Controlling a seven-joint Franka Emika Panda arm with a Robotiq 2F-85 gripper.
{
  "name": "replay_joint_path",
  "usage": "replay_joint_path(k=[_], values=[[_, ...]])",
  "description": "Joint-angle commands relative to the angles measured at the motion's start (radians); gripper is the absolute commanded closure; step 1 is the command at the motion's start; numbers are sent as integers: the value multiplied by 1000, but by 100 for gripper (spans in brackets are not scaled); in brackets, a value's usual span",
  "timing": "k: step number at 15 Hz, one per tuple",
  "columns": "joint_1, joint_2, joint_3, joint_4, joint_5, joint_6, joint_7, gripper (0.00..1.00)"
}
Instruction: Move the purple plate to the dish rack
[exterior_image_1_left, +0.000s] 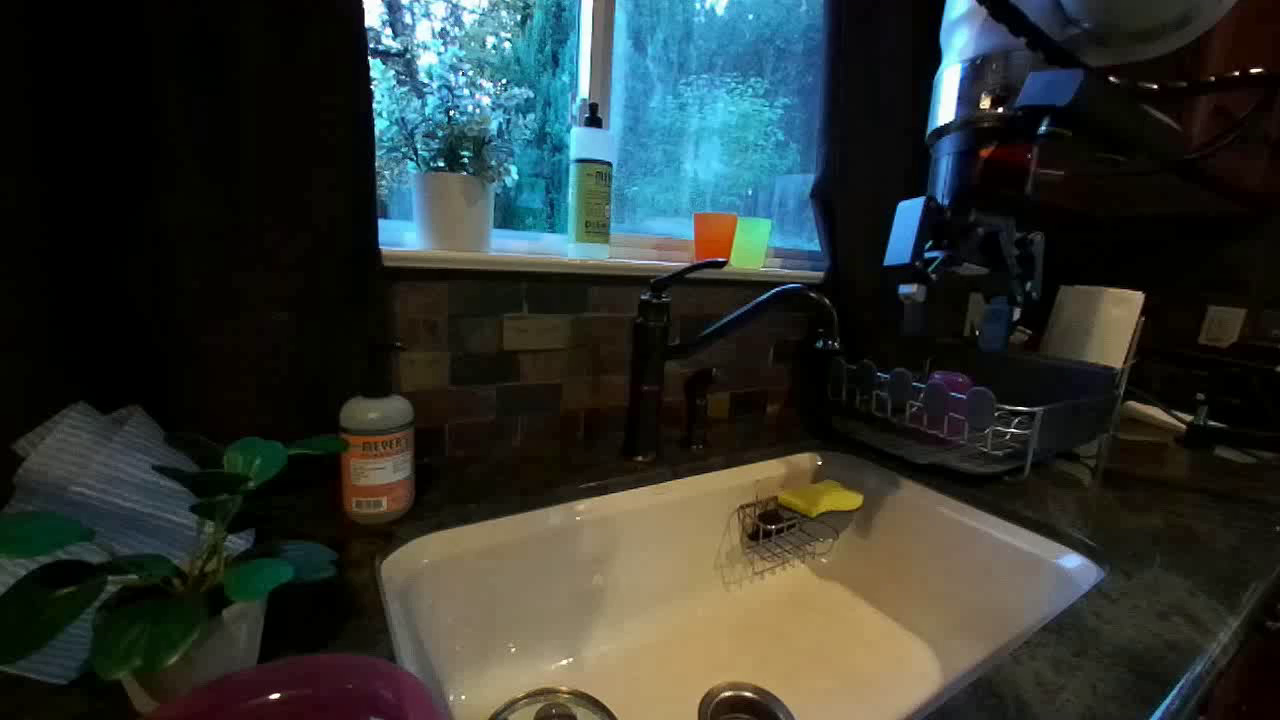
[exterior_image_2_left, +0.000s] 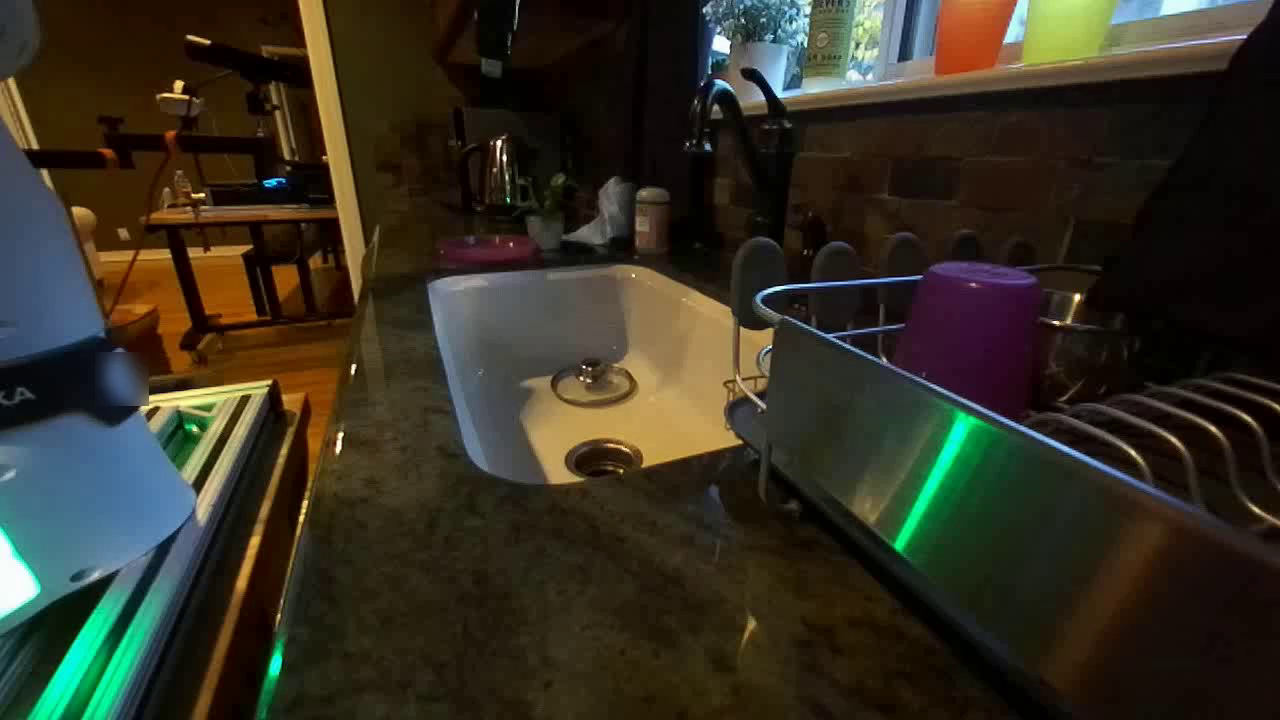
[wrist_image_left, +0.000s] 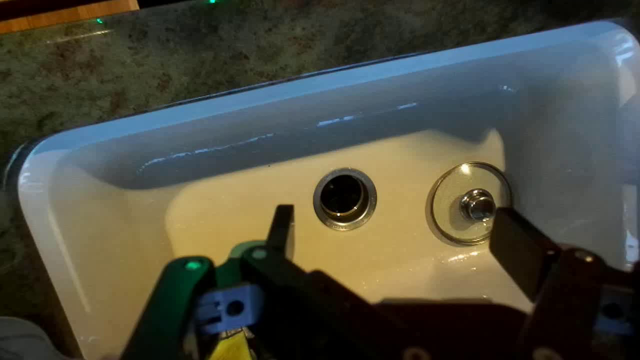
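Note:
The purple plate (exterior_image_1_left: 310, 690) is a glossy magenta disc cut off by the bottom left edge in an exterior view. It lies flat on the counter past the far end of the sink in an exterior view (exterior_image_2_left: 487, 248). It is out of the wrist view. The dish rack (exterior_image_1_left: 1075, 400), wire with dark grey panels, stands right of the sink. Its steel side (exterior_image_2_left: 870, 440) shows close up in an exterior view. My gripper (exterior_image_1_left: 965, 310) hangs high at the right, in front of the rack in the other exterior view. In the wrist view the gripper (wrist_image_left: 393, 212) is open and empty, above the sink.
The white sink (exterior_image_1_left: 520, 540) holds a glass lid (wrist_image_left: 457, 200) and a drain. A black faucet (exterior_image_1_left: 650, 380) rises behind it. A yellow sponge (exterior_image_1_left: 820, 497) sits in a wire caddy. A purple cup (exterior_image_2_left: 970, 330) stands in the rack. A plant (exterior_image_1_left: 200, 570) and soap bottle (exterior_image_1_left: 377, 460) stand near the plate.

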Motion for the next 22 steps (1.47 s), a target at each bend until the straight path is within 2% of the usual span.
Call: replay_joint_path(k=[1,17,22], values=[[-4,0,3,2,1,-2,-2,0],[0,5,6,6,6,0,-3,0],[84,253,122,111,89,210,31,0]])
